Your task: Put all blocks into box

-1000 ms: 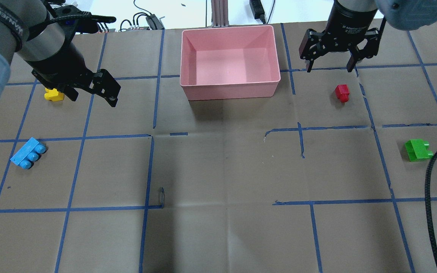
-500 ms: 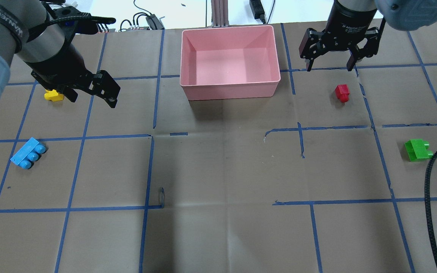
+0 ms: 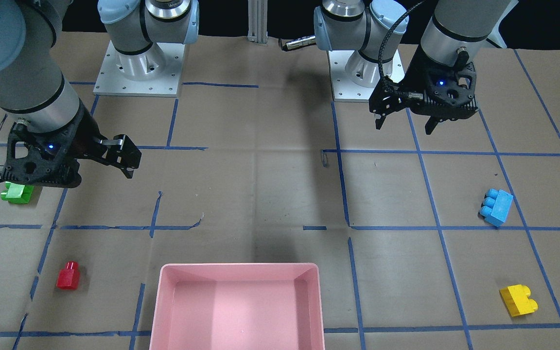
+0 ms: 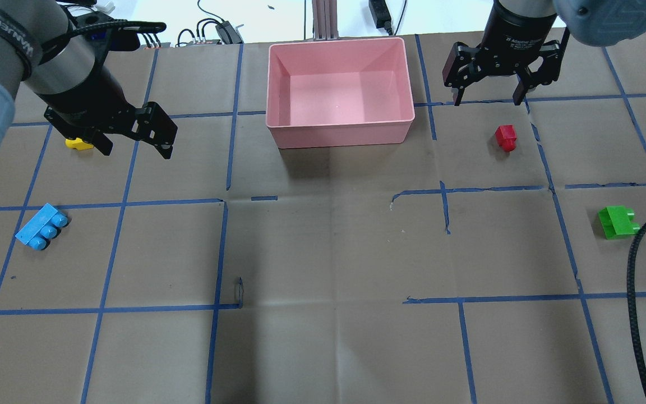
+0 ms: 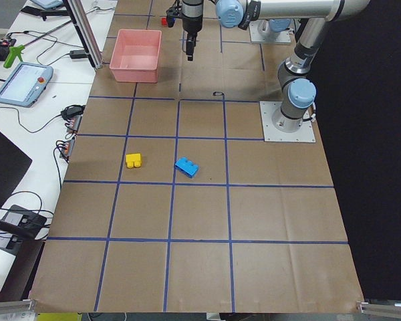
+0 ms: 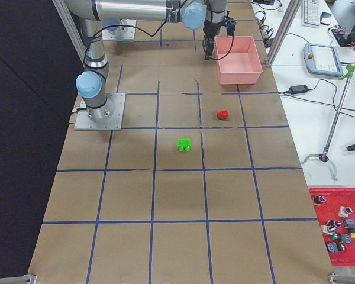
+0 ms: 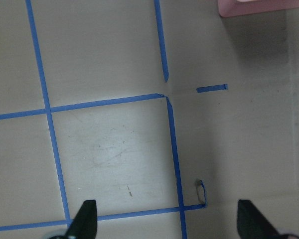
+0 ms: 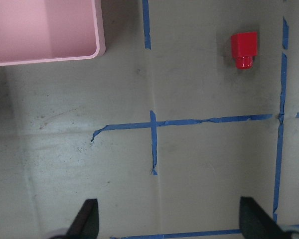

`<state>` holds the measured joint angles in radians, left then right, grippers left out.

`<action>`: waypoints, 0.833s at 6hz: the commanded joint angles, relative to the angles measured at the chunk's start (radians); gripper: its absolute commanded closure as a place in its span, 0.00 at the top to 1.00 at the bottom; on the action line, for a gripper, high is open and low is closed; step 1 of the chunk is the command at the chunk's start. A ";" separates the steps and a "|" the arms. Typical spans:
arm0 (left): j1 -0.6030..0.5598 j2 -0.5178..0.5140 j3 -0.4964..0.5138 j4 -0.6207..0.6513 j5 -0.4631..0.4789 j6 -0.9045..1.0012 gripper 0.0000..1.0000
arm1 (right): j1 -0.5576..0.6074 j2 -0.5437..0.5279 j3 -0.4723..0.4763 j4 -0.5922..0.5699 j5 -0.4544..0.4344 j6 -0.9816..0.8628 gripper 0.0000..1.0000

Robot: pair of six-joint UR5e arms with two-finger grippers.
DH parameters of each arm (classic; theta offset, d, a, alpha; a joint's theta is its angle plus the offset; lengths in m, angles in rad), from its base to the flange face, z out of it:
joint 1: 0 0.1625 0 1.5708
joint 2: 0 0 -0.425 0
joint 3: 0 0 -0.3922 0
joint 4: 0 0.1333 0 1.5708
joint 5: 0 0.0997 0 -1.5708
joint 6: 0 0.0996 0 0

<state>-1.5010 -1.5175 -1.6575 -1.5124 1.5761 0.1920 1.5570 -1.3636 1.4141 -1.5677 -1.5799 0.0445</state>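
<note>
Overhead: left hand (image 4: 135, 152) now overlaps yellow block (image 4: 77, 144).

White print, legible only as "Adaptive", stands on the black housing (image 4: 516, 40) of the right gripper (image 4: 488, 102); the white letters on the black strap (image 4: 17, 42) around the left arm (image 4: 70, 70) are unreadable.

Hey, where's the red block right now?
In the overhead view, the red block lies on the table right of the box, just below the right gripper in the picture, touching neither.

Box (image 4: 340, 133): pink. Side of left gripper (image 4: 137, 151): yellow brick (image 3: 518, 300), light-blue brick (image 4: 41, 226). Side of right gripper (image 4: 488, 101): red brick (image 4: 506, 137), green brick (image 4: 617, 222). Grippers black. Table (image 4: 328, 252): brown paper, blue tape grid (image 4: 104, 308).
</note>
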 commanded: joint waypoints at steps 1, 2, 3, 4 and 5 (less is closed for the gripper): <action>0.106 0.000 -0.007 0.001 -0.002 0.155 0.99 | 0.000 0.001 0.000 0.000 0.000 0.000 1.00; 0.227 -0.003 -0.013 -0.003 -0.002 0.281 0.99 | 0.000 0.001 0.000 0.000 0.000 0.000 1.00; 0.316 -0.004 -0.013 -0.005 -0.002 0.431 0.99 | 0.000 0.001 0.000 0.000 0.000 0.000 1.00; 0.403 -0.012 -0.014 0.001 -0.001 0.608 0.99 | 0.000 0.001 0.002 0.000 0.000 0.000 1.00; 0.501 -0.044 -0.015 0.014 -0.002 0.785 0.99 | 0.000 0.001 -0.003 0.000 0.000 0.000 1.00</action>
<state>-1.0947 -1.5373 -1.6714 -1.5085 1.5746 0.8036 1.5571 -1.3622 1.4140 -1.5677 -1.5800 0.0445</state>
